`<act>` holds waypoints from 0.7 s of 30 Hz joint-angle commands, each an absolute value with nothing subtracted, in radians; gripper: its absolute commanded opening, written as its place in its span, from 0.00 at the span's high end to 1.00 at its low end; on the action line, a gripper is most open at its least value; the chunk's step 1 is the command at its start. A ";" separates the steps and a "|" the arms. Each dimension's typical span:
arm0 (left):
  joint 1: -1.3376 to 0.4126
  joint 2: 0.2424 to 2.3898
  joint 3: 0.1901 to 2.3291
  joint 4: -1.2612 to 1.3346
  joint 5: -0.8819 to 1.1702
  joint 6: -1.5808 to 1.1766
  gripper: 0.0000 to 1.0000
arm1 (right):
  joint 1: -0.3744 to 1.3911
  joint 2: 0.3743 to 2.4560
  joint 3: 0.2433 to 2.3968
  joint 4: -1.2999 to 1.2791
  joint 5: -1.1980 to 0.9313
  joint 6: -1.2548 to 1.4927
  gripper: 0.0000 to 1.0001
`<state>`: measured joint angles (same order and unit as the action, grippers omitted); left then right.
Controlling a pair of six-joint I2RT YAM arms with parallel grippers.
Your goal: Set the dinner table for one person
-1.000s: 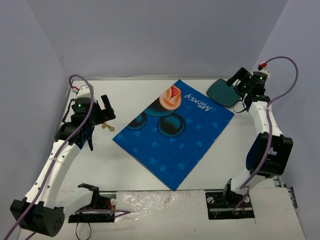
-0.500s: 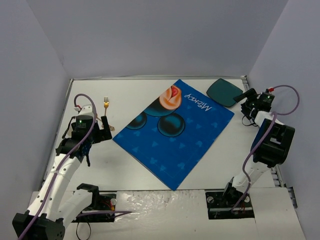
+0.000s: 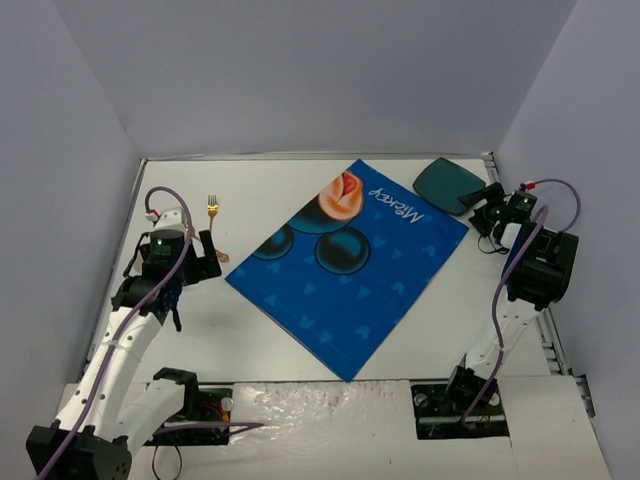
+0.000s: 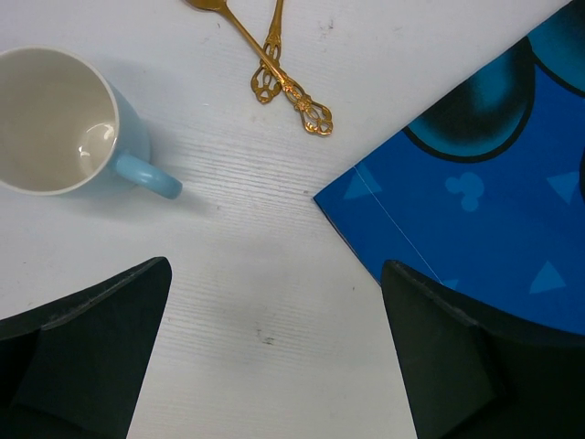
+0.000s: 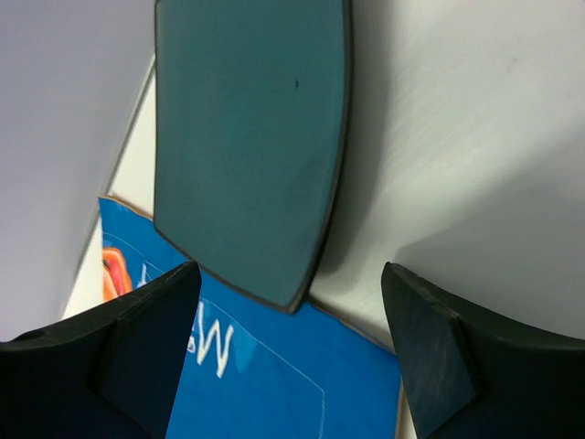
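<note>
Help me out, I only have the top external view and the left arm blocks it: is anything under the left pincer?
Observer: Yes, an empty light-blue mug stands on the dinner table beneath that arm.
Operator: Any cutlery nearby?
Observer: Two gold handles lie crossed beside it, not touching the mug.
Operator: And the pincer?
Observer: The left pincer is open, empty, over bare table between mug and blue mat.

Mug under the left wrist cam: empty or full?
Empty. The mug stands upright, and the left wrist view looks straight into its bare white interior.
</note>
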<state>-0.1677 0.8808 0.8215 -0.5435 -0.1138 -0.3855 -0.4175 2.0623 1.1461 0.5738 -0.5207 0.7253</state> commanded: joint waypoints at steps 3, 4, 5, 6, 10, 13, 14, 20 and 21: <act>-0.155 0.893 0.841 -0.494 -0.141 -0.371 0.03 | -0.417 2.126 1.207 0.680 -0.614 0.789 0.30; -0.155 0.894 0.841 -0.493 -0.141 -0.371 0.03 | -0.418 2.139 1.207 0.682 -0.622 0.793 0.31; -0.155 0.895 0.840 -0.493 -0.142 -0.370 0.03 | -0.419 2.147 1.208 0.681 -0.627 0.794 0.32; -0.155 0.896 0.839 -0.494 -0.143 -0.370 0.03 | -0.419 2.149 1.210 0.676 -0.633 0.793 0.33; -0.154 0.900 0.841 -0.494 -0.147 -0.370 0.03 | -0.419 2.186 1.217 0.664 -0.661 0.796 0.34; -0.153 0.903 0.841 -0.495 -0.147 -0.370 0.03 | -0.419 2.208 1.222 0.674 -0.670 0.805 0.35; -0.153 0.904 0.841 -0.495 -0.147 -0.370 0.03 | -0.419 2.216 1.223 0.680 -0.673 0.810 0.35; -0.153 0.908 0.841 -0.495 -0.147 -0.370 0.03 | -0.419 2.241 1.222 0.729 -0.669 0.851 0.36; -0.153 0.908 0.841 -0.495 -0.147 -0.370 0.03 | -0.419 2.246 1.222 0.737 -0.670 0.858 0.37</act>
